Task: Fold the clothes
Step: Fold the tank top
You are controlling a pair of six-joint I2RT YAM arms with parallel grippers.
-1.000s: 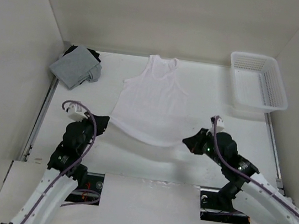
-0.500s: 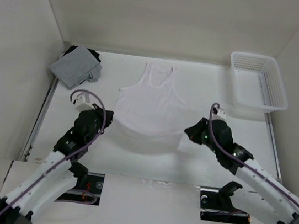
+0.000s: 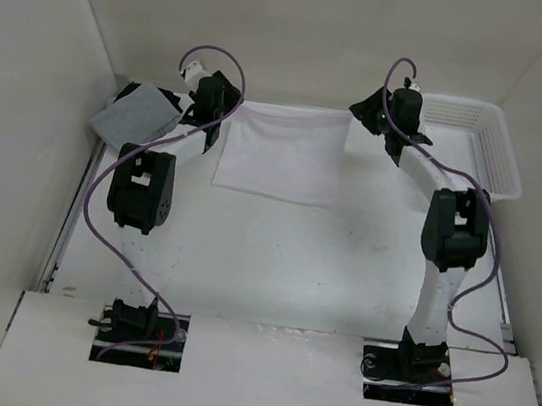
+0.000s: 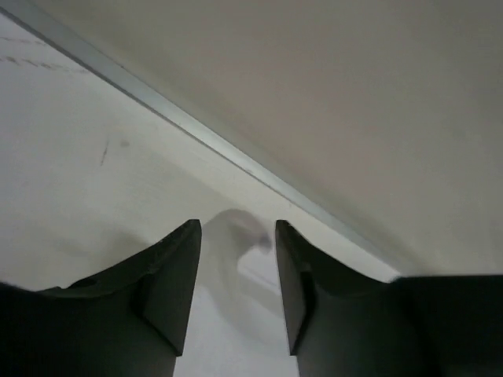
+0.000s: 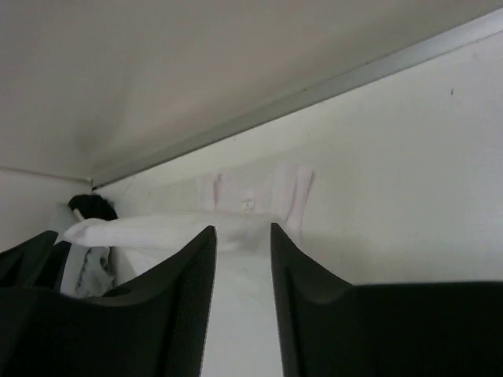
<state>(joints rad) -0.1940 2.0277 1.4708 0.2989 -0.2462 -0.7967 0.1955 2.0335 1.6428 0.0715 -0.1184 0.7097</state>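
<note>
Seeing the tank top (image 3: 282,159) lying halved at upper centre of the bench (image 3: 272,264): one fold done. Holding left claw (image 4: 237,229) and right claw (image 5: 242,229) parted, gripping nothing. Likely needing further folds.

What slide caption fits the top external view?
Left gripper and right gripper, open, flank the white tank top, folded in half at the far end of the table.

We located the tank top (image 3: 283,154) at the table's (image 3: 282,265) far middle, the left gripper (image 3: 227,108) at its far-left corner, the right gripper (image 3: 361,111) at its far-right corner. 2 stacked garments (image 3: 131,118) lay further left, 1 basket (image 3: 491,148) further right.
</note>
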